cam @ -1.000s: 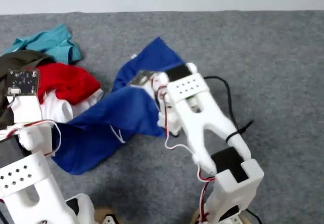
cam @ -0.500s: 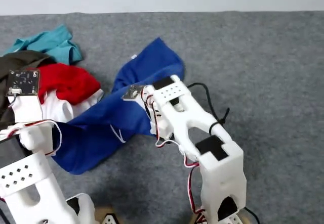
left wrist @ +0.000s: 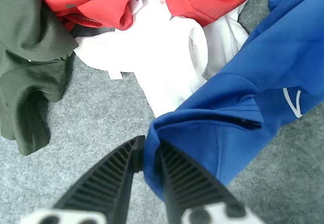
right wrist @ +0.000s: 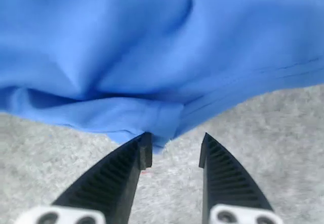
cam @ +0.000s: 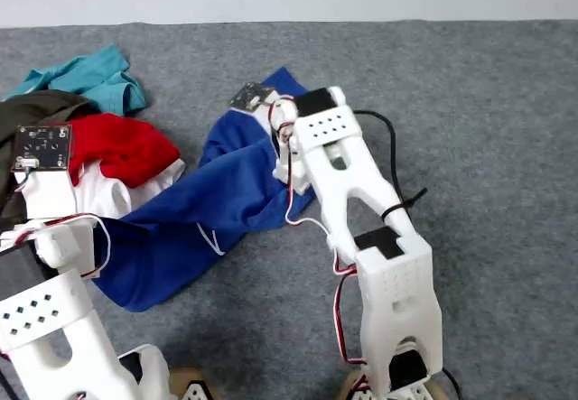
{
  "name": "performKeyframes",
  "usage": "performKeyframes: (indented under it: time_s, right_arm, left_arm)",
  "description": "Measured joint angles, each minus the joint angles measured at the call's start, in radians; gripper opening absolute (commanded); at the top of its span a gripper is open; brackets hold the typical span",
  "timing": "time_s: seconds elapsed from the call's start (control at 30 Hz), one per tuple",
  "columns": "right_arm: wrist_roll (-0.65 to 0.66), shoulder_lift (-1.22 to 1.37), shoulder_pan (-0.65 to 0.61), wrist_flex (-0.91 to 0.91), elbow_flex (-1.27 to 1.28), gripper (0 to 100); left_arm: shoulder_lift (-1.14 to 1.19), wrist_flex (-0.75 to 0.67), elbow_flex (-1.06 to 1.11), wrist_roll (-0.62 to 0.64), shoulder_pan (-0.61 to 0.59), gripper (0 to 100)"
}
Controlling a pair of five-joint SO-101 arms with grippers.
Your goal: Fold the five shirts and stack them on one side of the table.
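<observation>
Movement: the right gripper (right wrist: 174,142) has swung to the end of the blue shirt (cam: 212,210) away from the pile (cam: 117,150), jaws apart at the hem, while the left gripper (left wrist: 148,150) clamps the end beside it, readying a spread.

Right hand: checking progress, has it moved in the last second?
Yes. The right hand moved toward the table's far edge, judged against the red shirt.

- We find the crumpled blue fabric shirt (cam: 226,201) on the grey carpeted bench (cam: 488,147), right of the rumpled white cotton shirt (cam: 108,194).
- The bunched red fabric shirt (cam: 122,147) lies on the white one.
- Leftmost, the olive fabric shirt (cam: 36,111); behind, the teal fabric shirt (cam: 90,77).
</observation>
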Motion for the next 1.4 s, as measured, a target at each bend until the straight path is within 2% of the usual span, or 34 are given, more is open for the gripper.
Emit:
performKeyframes:
  time_s: [0.13, 0.3, 0.5, 0.97, 1.4]
  right_arm:
    - [0.0, 0.034, 0.015, 0.06, -0.08, 16.8]
    - [0.0, 0.04, 0.017, 0.17, -0.141, 26.5]
    - [0.002, 0.029, 0.017, 0.175, -0.13, 26.6]
    - [0.101, -0.278, -0.097, 0.169, 0.377, 26.6]
    - [0.121, -0.141, -0.152, 0.012, 0.408, 26.6]
  left_arm:
    - [0.0, 0.0, 0.0, 0.0, 0.0, 0]
    - [0.0, 0.0, 0.0, 0.0, 0.0, 0]
    - [0.0, 0.0, 0.0, 0.0, 0.0, 0]
    - [-0.002, -0.063, 0.06, 0.0, 0.0, 0]
    - [-0.003, -0.08, 0.08, 0.0, 0.0, 0]
